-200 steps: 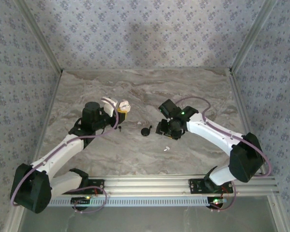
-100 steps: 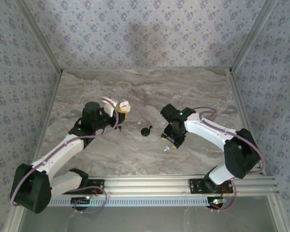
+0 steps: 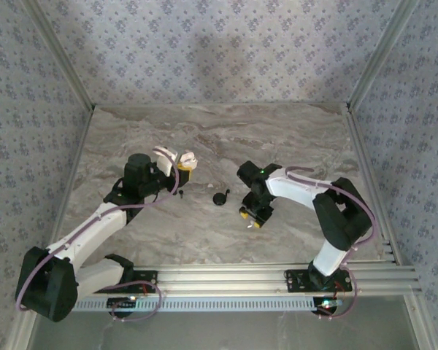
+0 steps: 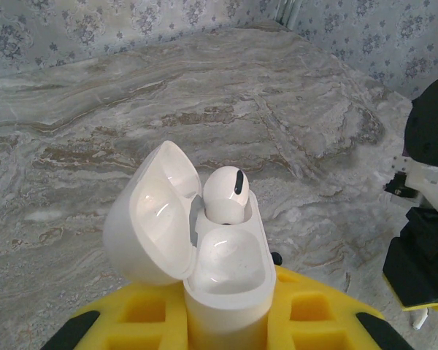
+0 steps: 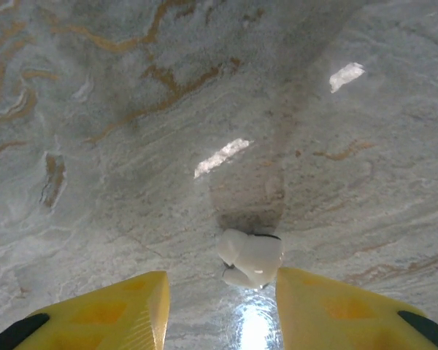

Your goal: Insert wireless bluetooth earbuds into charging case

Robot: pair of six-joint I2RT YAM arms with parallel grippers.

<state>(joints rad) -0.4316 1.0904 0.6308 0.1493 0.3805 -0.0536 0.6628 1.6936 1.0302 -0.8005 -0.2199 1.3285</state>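
1. The left jaws are closed on the charging case [image 4: 230, 273]. They hold it upright above the left half of the table [image 3: 292, 131], with its lower body wedged between the yellow fingers [image 4: 314, 321].
2. The case's lid [image 4: 150, 219] is hinged open to the left, and the seated earbud [image 4: 225, 193], white with a dark slot, sits in the far end of the case.
3. The right jaws are open and point down at the table right of centre, nearer than the case.
4. The loose earbud [image 5: 250, 257] lies on the table between those jaws, just beside the finger [image 5: 336, 306] on the right of the wrist view. I cannot tell if they touch.
5. A black round object [image 3: 220, 197] lies on the table between the two arms, apart from both.
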